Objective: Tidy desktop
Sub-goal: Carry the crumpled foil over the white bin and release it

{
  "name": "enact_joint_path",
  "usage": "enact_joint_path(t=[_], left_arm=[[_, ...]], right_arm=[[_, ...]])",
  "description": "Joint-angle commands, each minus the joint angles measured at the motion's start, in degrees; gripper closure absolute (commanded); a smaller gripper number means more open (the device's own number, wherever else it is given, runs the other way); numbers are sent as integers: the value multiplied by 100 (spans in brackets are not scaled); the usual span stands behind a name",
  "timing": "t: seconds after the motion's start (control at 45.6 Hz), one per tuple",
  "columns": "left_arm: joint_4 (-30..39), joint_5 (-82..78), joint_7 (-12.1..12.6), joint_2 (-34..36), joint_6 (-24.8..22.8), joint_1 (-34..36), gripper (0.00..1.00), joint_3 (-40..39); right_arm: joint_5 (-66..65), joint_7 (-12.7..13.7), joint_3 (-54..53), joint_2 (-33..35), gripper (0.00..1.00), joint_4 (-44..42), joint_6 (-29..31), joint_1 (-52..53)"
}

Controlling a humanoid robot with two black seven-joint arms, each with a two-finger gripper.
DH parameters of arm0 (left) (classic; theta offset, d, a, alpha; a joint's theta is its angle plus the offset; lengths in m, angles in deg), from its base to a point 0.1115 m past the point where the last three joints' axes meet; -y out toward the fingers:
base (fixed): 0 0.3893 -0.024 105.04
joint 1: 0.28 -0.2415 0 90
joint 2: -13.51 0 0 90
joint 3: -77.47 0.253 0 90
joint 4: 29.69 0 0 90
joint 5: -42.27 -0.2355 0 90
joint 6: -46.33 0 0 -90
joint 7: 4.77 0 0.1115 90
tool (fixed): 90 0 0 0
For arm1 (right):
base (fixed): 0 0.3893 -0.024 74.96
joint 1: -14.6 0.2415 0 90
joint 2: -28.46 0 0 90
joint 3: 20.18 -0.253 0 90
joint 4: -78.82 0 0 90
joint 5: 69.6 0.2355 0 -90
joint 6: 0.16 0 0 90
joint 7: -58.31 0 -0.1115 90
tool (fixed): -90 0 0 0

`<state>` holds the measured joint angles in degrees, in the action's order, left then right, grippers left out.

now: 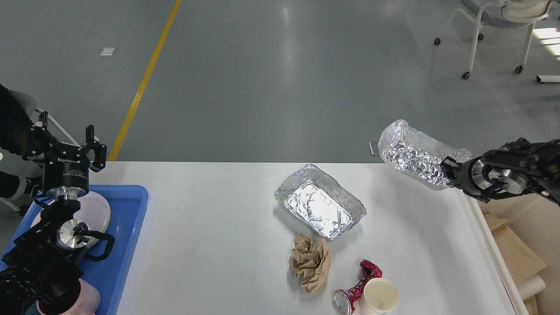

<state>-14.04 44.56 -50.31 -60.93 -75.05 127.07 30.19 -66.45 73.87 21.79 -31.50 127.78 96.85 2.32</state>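
The white desktop point(210, 245) holds an empty foil tray point(319, 208), a crumpled brown paper ball point(310, 261), a crushed red can point(356, 288) and a white paper cup point(379, 297). My right gripper point(447, 171) is shut on the edge of a second, crumpled foil tray point(413, 155) and holds it tilted in the air above the table's far right corner. My left gripper point(65, 131) is open and empty, fingers up, above the blue tray point(127, 218).
The blue tray holds a white plate point(98, 210) and a pink cup point(89, 299). A cream-white bin point(485, 223) with cardboard inside stands off the table's right edge. A person point(8, 113) is at the far left; a chair point(498, 17) stands far back right.
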Motion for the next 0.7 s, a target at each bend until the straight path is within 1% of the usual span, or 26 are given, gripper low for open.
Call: enact_joint_path(t=[0.0,0.175,0.351,0.526,0.68], left_arm=[[0,0,0,0,0,0,3,0],[0,0,-8,0,0,0,3,0],[0,0,0,0,0,0,3,0],[0,0,0,0,0,0,3,0],[0,0,0,0,0,0,3,0]], right_arm=[[2,0,48,362,100,281,380,551],[-7,-9,66,828,100,659,968,1271],[-7,0,57,1259,100,826,1584,2071],[-95,8,110,1391,100,704,1620,2160],[-78,26,391,1487,100,54,1514,1871]])
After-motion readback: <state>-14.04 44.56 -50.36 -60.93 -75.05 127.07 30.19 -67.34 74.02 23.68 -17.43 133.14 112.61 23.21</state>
